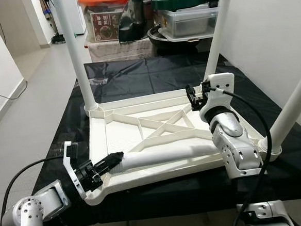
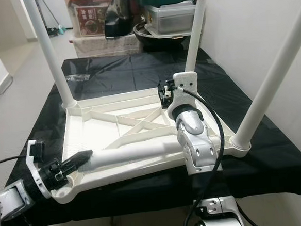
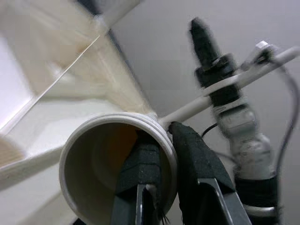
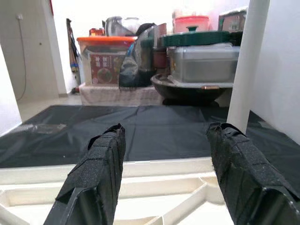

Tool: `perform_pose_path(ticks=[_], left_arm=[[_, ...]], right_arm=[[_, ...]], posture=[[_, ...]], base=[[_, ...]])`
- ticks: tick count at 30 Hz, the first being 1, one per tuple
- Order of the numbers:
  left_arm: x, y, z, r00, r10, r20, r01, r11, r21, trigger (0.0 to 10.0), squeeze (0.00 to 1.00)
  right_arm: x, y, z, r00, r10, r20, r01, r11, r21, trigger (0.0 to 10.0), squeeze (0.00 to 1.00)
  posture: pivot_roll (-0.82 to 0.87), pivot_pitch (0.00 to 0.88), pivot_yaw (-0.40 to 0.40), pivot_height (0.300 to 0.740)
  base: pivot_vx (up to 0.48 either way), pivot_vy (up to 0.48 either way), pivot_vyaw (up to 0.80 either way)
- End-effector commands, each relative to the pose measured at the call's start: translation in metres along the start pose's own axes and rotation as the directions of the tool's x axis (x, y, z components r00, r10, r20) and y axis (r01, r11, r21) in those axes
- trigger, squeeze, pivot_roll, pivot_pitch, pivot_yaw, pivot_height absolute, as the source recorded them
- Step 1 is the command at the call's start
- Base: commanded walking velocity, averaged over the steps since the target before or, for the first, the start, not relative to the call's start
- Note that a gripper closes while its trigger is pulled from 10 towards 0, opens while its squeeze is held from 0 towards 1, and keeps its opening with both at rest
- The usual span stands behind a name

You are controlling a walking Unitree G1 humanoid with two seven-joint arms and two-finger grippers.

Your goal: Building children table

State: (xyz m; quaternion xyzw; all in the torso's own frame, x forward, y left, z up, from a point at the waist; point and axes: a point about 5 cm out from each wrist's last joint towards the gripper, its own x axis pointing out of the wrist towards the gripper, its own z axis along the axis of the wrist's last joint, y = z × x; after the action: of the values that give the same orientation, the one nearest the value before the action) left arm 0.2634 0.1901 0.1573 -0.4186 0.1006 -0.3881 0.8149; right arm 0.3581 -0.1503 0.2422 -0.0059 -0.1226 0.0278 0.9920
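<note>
We pinch the last white tubular plastic leg (image 1: 164,156) in our left gripper (image 1: 108,161), lying across the upturned white ribbed tabletop (image 1: 141,124); our right gripper (image 4: 164,173) hovers spread over it; next, stand the leg in the tabletop's empty corner socket.

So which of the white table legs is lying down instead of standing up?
The leg held by the left gripper lies flat across the upside-down tabletop. The other three stand upright in their corner sockets.

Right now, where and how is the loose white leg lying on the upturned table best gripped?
At its open threaded end, from the robot's near-left side. The loose leg lies flat across the tabletop's underside, so its hollow rim suits a pinch: the left gripper already clamps that rim, one finger inside and one outside.
</note>
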Motion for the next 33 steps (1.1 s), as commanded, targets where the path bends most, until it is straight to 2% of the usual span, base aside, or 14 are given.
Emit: perform_pose_path(ticks=[1,12,16,17,19,20,21,22,25,26,27,29,30,33], left_arm=[[-0.002,-0.010,0.012,0.996,-0.038,0.084,0.036,0.999,0.029,0.0,0.00],[0.005,-0.020,0.021,0.989,-0.071,0.127,0.065,0.997,0.052,0.0,0.00],[0.003,-0.022,0.022,0.988,-0.065,0.139,0.057,0.996,0.064,0.0,0.00],[0.002,-0.023,0.023,0.987,-0.065,0.146,0.055,0.996,0.072,0.0,0.00],[0.002,-0.023,0.023,0.987,-0.065,0.146,0.055,0.996,0.072,0.0,0.00],[0.001,-0.025,0.023,0.986,-0.063,0.154,0.052,0.996,0.078,0.0,0.00],[0.001,-0.025,0.023,0.986,-0.063,0.154,0.052,0.996,0.078,0.0,0.00],[-0.002,-0.027,0.022,0.984,-0.053,0.169,0.039,0.996,0.085,0.0,0.00],[-0.002,-0.027,0.022,0.983,-0.050,0.174,0.035,0.996,0.087,0.0,0.00],[-0.002,-0.028,0.023,0.982,-0.049,0.182,0.033,0.995,0.092,0.0,0.00],[-0.002,-0.028,0.024,0.981,-0.049,0.187,0.032,0.995,0.095,0.0,0.00],[0.000,-0.031,0.027,0.978,-0.064,0.199,0.043,0.993,0.109,0.0,0.00],[0.000,-0.031,0.027,0.978,-0.064,0.199,0.043,0.993,0.109,0.0,0.00],[0.002,-0.033,0.028,0.977,-0.076,0.200,0.053,0.992,0.119,0.0,0.00]], right_arm=[[0.003,0.000,0.003,1.000,-0.009,0.019,0.008,0.999,0.034,10.0,0.00],[0.010,-0.003,0.014,0.998,-0.031,0.053,0.027,0.997,0.074,10.0,0.00],[0.012,-0.007,0.014,0.998,-0.054,0.040,0.046,0.983,0.180,10.0,0.00],[0.013,-0.009,0.014,0.998,-0.058,0.030,0.048,0.966,0.252,10.0,1.00],[0.013,-0.009,0.014,0.998,-0.058,0.030,0.048,0.966,0.252,10.0,1.00],[0.014,-0.011,0.014,0.998,-0.059,0.027,0.047,0.946,0.322,10.0,1.00],[0.014,-0.011,0.014,0.998,-0.059,0.027,0.047,0.946,0.322,10.0,1.00],[0.017,-0.021,0.014,0.995,-0.100,0.003,0.085,0.862,0.500,10.0,1.00],[0.018,-0.024,0.014,0.994,-0.113,-0.004,0.097,0.834,0.544,10.0,1.00],[0.018,-0.026,0.010,0.992,-0.120,-0.038,0.119,0.800,0.589,10.0,0.00],[0.018,-0.027,0.007,0.991,-0.120,-0.061,0.132,0.782,0.609,10.0,0.00],[0.017,-0.022,-0.006,0.986,-0.079,-0.144,0.158,0.704,0.693,10.0,0.00],[0.017,-0.022,-0.006,0.986,-0.079,-0.144,0.158,0.704,0.693,10.0,0.00],[0.014,-0.016,-0.019,0.979,-0.023,-0.203,0.174,0.617,0.768,10.0,0.00]], posture=[[0.02,0.000,-0.053,0.740],[0.03,0.000,-0.056,0.740],[0.03,0.000,-0.058,0.740],[0.03,0.000,-0.056,0.740],[0.03,0.000,-0.056,0.740],[0.03,0.000,-0.058,0.740],[0.03,0.000,-0.058,0.740],[0.03,0.000,-0.060,0.740],[0.03,0.000,-0.060,0.740],[0.03,0.000,-0.061,0.740],[0.03,0.000,-0.061,0.740],[0.03,0.000,-0.060,0.740],[0.03,0.000,-0.060,0.740],[0.03,0.000,-0.061,0.740]], base=[[0.000,0.000,0.00],[0.000,0.000,0.00],[0.000,0.000,0.00],[0.000,0.000,0.00],[0.000,0.000,0.00],[0.000,0.000,0.00],[0.000,0.000,0.00],[0.000,0.000,0.00],[0.000,0.000,0.00],[0.000,0.000,0.00],[0.000,0.000,0.00],[0.000,0.000,0.00],[0.000,0.000,0.00],[0.000,0.000,0.00]])
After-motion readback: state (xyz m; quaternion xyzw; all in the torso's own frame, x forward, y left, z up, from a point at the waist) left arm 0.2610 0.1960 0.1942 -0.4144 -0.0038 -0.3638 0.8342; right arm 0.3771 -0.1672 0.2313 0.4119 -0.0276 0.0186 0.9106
